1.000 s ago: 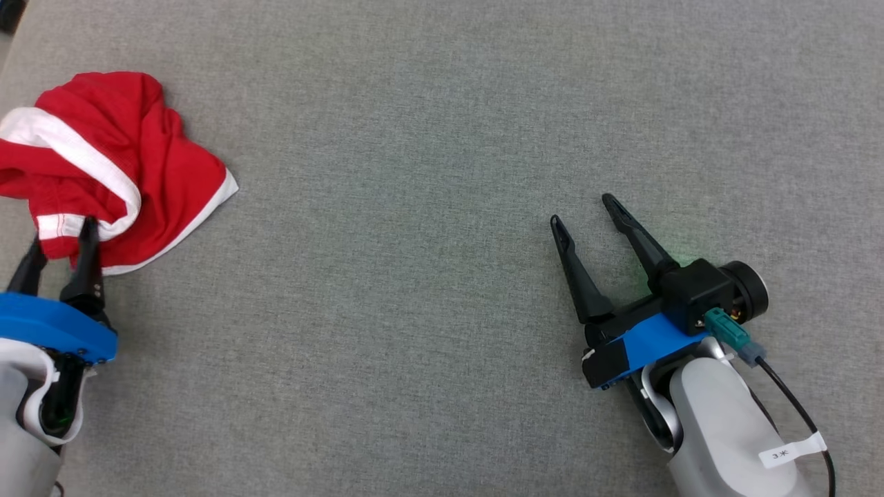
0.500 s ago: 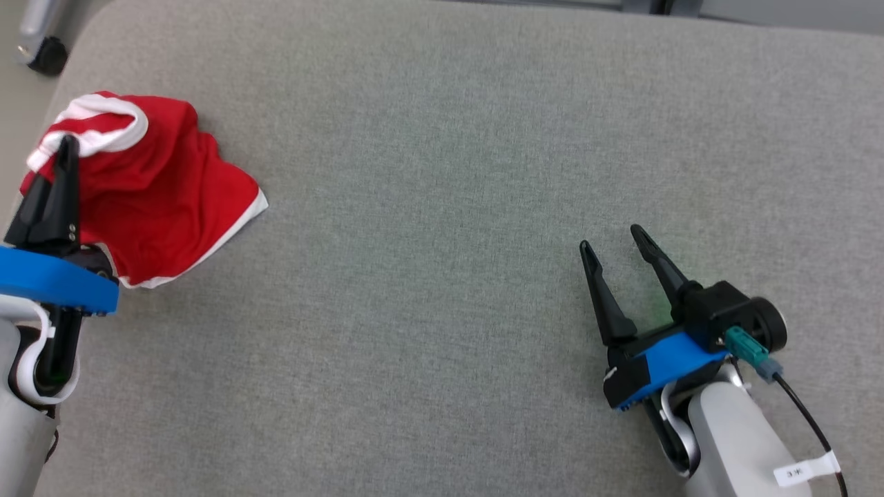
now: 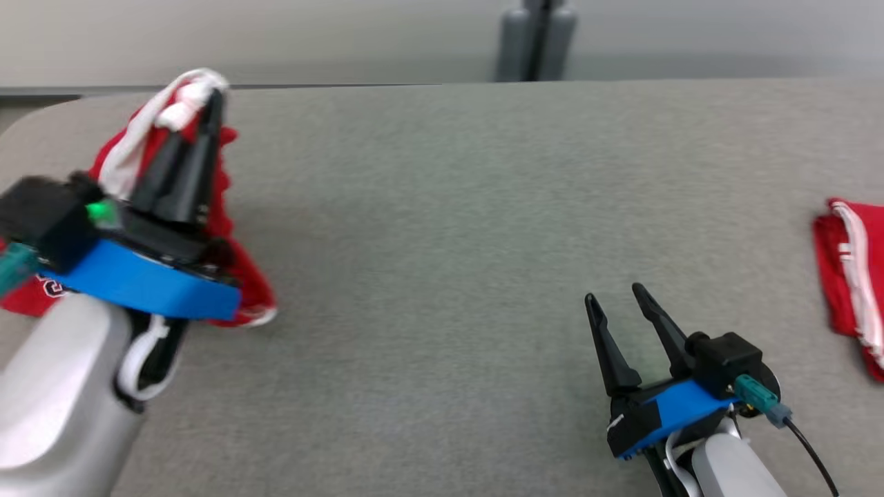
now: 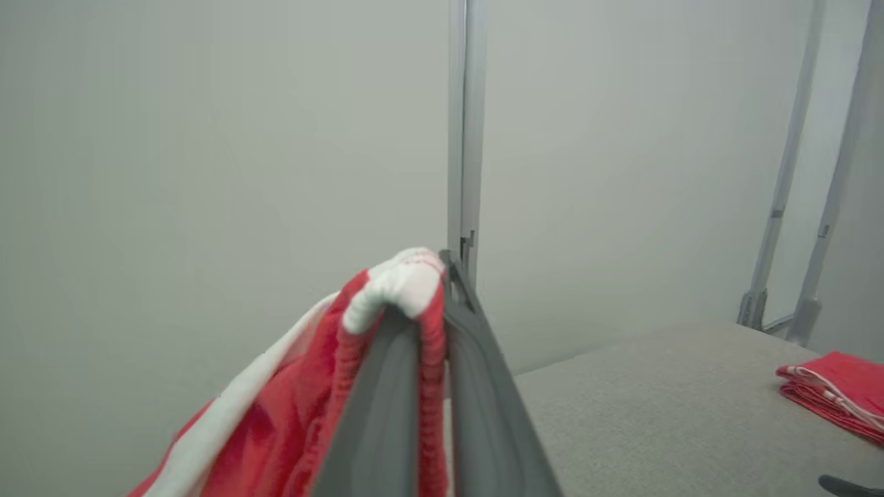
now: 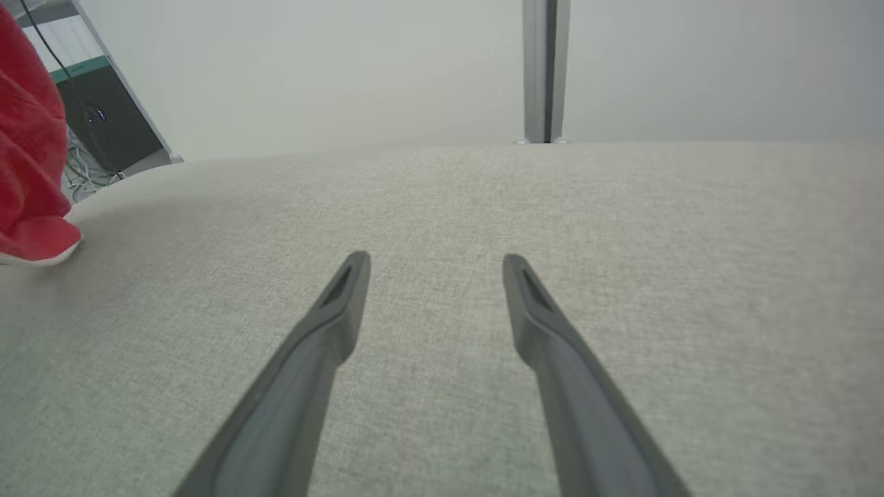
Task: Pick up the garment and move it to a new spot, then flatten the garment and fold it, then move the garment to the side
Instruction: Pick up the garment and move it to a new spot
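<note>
My left gripper [image 3: 209, 103] is clamped on the white band of the crumpled red fabric garment with white trim [image 3: 252, 293], up over the left end of the grey cloth-covered table [image 3: 442, 207]; the cloth hangs below my fingers. My right gripper [image 3: 613, 295]: fingers apart, holding nothing, low over the table. A folded red-and-white cloth pile [image 3: 846, 276] lies at the right edge.

The table [image 3: 442, 207] wears grey woven cloth, matt and faintly rough. The garment [image 3: 250, 293] is soft red knit with white ribbed trim. The left gripper [image 3: 207, 110] and right gripper [image 3: 615, 293] have matt dark plastic fingers [image 3: 604, 345] on smooth blue plastic mounts [image 3: 138, 283]. The forearm [image 3: 55, 393] is a pale, smooth, slightly glossy shell.
</note>
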